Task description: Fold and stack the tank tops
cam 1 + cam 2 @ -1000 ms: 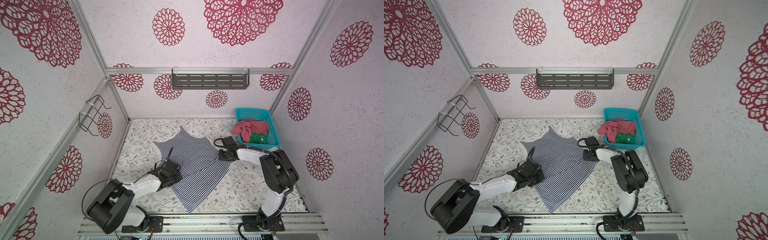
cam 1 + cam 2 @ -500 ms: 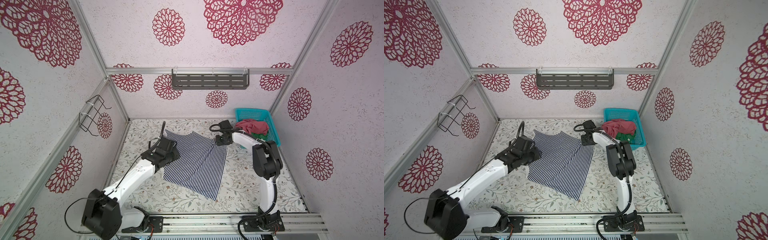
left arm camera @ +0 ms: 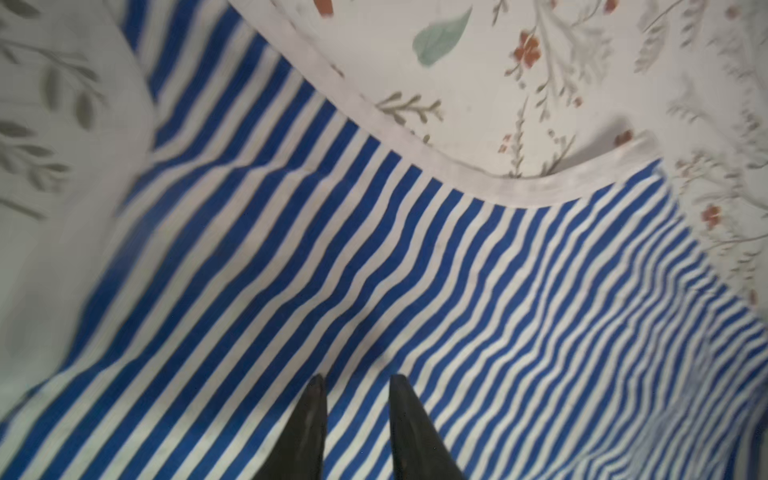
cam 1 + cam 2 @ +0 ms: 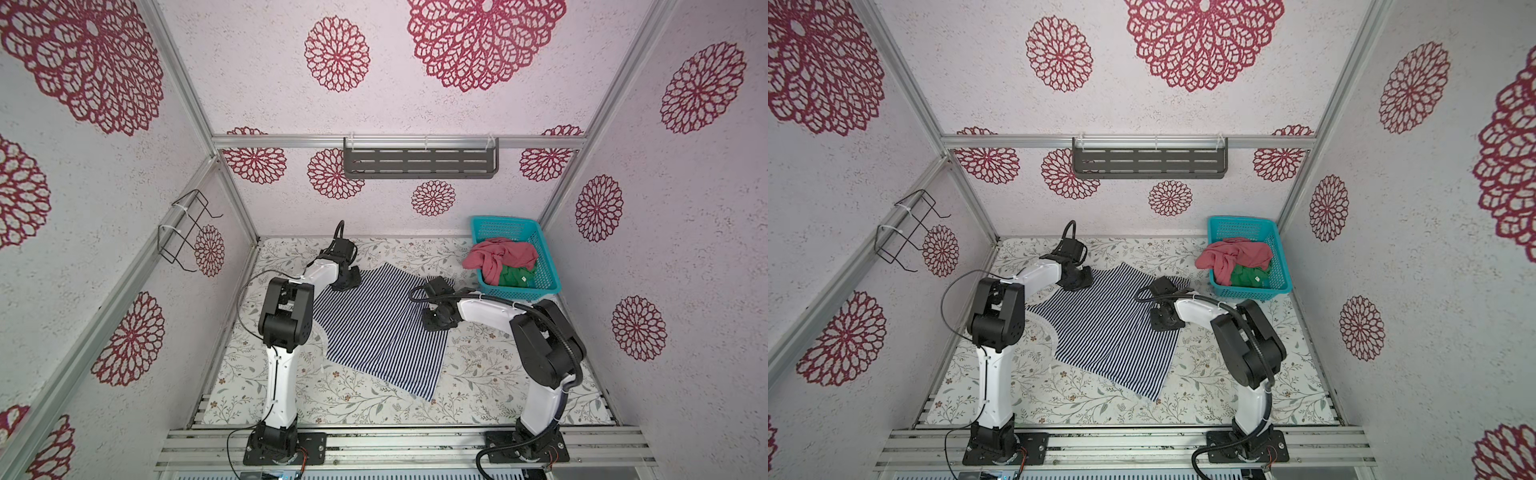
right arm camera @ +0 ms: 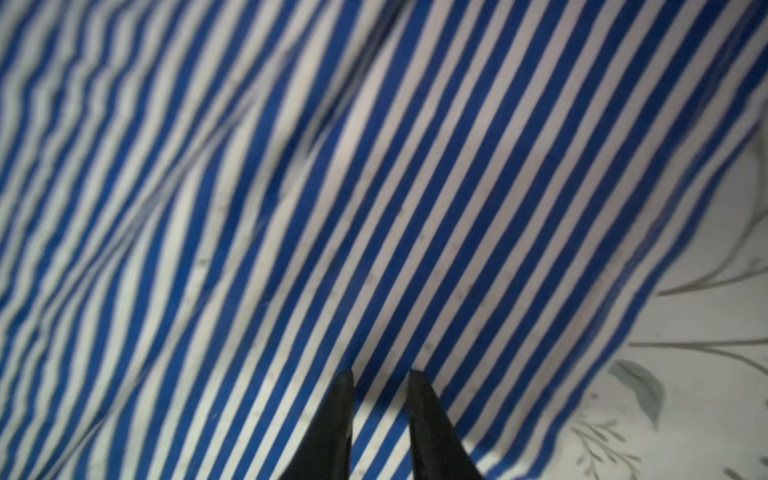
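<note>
The striped top (image 4: 374,328) lies spread mid-table. A lengthwise crease hints at one fold, but it is no compact packet yet. The left gripper (image 3: 357,378) sits over its 11 o'clock corner and the right gripper (image 5: 381,372) over its 3 o'clock edge. Both have their jaws slightly apart above the cloth, clamping nothing. The pink top (image 4: 498,257) and green top (image 4: 515,277) lie crumpled in the basket (image 4: 540,237) at 2 o'clock. I'd call it early: one top begun, two untouched, no stack.
</note>
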`<control>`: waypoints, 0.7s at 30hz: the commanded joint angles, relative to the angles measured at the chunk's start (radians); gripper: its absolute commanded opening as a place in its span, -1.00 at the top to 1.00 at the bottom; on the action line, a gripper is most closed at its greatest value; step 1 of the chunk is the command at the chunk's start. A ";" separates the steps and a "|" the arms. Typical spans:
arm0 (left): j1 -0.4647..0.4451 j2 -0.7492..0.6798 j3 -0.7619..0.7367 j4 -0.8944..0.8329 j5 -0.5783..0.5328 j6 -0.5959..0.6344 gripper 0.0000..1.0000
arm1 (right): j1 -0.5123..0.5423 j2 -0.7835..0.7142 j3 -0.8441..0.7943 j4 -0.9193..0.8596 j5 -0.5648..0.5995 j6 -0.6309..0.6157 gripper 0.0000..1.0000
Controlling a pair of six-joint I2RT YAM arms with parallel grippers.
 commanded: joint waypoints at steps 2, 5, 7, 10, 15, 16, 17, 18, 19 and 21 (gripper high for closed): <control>0.023 0.063 -0.025 -0.024 -0.005 0.012 0.46 | -0.035 0.040 -0.009 0.030 0.073 0.038 0.53; 0.081 0.020 -0.159 0.055 0.017 -0.084 0.52 | -0.075 0.057 -0.025 0.033 0.085 0.018 0.54; 0.097 -0.068 -0.306 0.155 0.036 -0.158 0.52 | -0.113 0.078 -0.028 0.046 0.079 -0.012 0.54; 0.097 -0.165 -0.438 0.168 -0.031 -0.171 0.54 | -0.177 0.135 0.015 0.049 0.051 -0.061 0.54; 0.152 -0.276 -0.587 0.224 -0.057 -0.212 0.55 | -0.216 0.251 0.177 -0.013 0.027 -0.141 0.54; 0.165 -0.283 -0.589 0.225 -0.061 -0.212 0.55 | -0.219 0.267 0.208 -0.018 0.021 -0.149 0.54; 0.182 -0.278 -0.577 0.218 -0.052 -0.209 0.55 | -0.223 0.288 0.244 -0.027 0.016 -0.159 0.54; 0.196 -0.260 -0.552 0.210 -0.041 -0.205 0.55 | -0.227 0.315 0.291 -0.043 0.016 -0.171 0.54; 0.206 -0.233 -0.519 0.200 -0.038 -0.199 0.55 | -0.232 0.340 0.332 -0.056 0.016 -0.178 0.54; 0.224 -0.148 -0.403 0.141 -0.008 -0.186 0.55 | -0.246 0.398 0.428 -0.084 0.005 -0.194 0.55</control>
